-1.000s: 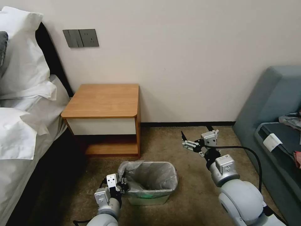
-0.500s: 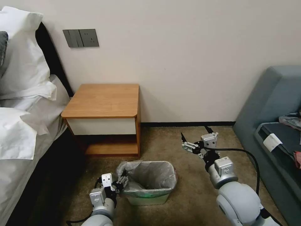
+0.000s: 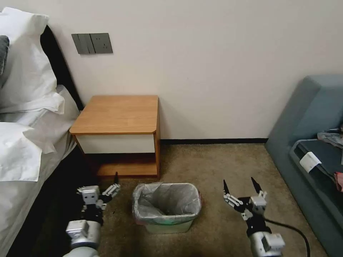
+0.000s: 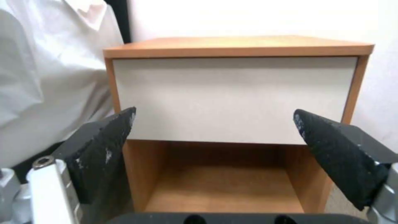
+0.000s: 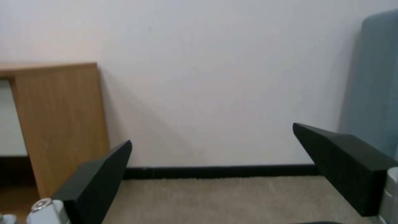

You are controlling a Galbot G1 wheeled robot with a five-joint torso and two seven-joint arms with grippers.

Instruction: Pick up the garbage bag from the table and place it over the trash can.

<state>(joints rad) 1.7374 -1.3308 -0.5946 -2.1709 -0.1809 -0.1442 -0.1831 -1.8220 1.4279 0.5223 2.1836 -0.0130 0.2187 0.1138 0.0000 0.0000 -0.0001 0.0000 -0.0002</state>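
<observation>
Bag (image 3: 168, 200) lines the bin (image 3: 168, 225) on the carpet in front of the table (image 3: 118, 114), its rim folded over the bin's lip, so the fit looks done. Left gripper (image 3: 98, 187) left of the bin, fingers spread, holding nothing; its wrist view faces the table's drawer. Right gripper (image 3: 241, 187) right of the bin, also spread and empty; both apart from the bag, judged clear so it sits undisturbed

Crinkly translucent grey plastic garbage bag (image 3: 168, 200); smooth cream plastic trash can (image 3: 167, 226); matt orange-brown wooden table (image 3: 118, 114); rough beige carpet (image 3: 214, 167).
</observation>
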